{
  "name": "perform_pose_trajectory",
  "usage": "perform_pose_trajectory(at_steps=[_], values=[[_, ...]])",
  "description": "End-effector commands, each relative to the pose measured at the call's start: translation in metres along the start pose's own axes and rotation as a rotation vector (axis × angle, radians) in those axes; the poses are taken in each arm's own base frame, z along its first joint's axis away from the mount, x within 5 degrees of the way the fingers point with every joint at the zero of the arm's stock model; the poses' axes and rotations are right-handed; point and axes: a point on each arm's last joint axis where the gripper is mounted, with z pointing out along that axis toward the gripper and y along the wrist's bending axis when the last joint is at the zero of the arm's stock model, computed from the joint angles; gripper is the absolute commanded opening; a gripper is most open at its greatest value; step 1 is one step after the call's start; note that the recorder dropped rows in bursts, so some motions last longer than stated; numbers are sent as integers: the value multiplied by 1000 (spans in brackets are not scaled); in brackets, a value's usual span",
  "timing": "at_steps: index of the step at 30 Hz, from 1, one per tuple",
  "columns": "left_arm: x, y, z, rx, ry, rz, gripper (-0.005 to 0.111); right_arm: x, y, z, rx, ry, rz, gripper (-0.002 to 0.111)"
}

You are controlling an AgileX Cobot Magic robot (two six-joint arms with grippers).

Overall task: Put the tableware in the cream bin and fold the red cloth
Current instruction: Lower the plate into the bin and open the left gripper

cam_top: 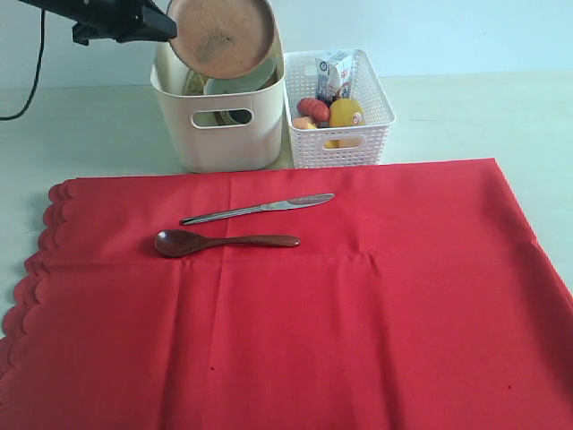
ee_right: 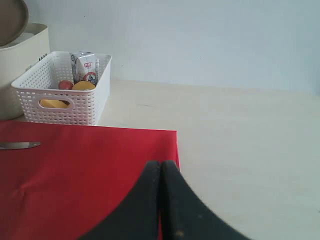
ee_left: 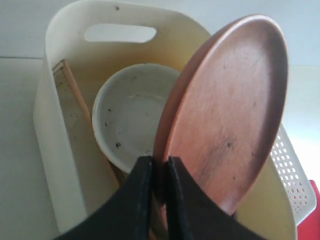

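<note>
My left gripper (ee_left: 156,162) is shut on the rim of the round brown wooden plate (ee_left: 230,110), holding it tilted on edge above the cream bin (cam_top: 219,121). Inside the bin (ee_left: 60,130) lie the speckled bowl (ee_left: 127,117) and the wooden chopsticks (ee_left: 75,92). The steel knife (cam_top: 260,209) and the dark spoon (cam_top: 219,242) rest on the red cloth (cam_top: 358,313), which lies spread flat with its scalloped edge at the left. My right gripper (ee_right: 161,165) is shut and empty over the cloth's (ee_right: 75,170) corner. The steel cup is hidden.
A white lattice basket (cam_top: 338,109) with toy food and a milk carton (cam_top: 333,73) stands right of the cream bin; it also shows in the right wrist view as the basket (ee_right: 62,95). Bare pale tabletop (ee_right: 240,150) lies beyond the cloth's right edge.
</note>
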Motion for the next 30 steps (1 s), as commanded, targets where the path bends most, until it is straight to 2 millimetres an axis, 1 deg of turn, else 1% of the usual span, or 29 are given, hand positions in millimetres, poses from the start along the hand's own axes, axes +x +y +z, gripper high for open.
perform_pose_trajectory(at_steps=[1,4,7,9,12,14,19,24,30], values=[[1,3,7,1,-5,-11,0,0,0,0,8,-11,1,0],[3,5,8,-15,14,11,2,0,0,0,8,-11,1,0],[5,6,8,-24,41,32,16,0,0,0,8,-11,1,0],[7,6,8,-25,59,40,28,0,0,0,8,-11,1,0],[8,6,7,-20,68,40,42,0,0,0,7,-12,4,0],[6,4,5,-19,63,44,46,0,0,0,7,-12,4,0],[-2,-10,-11,-7,36,67,46,0,0,0,7,-12,4,0],[-12,-29,-39,-13,20,154,46,0,0,0,7,-12,4,0],[-14,-54,-72,13,64,288,46,0,0,0,7,-12,4,0]])
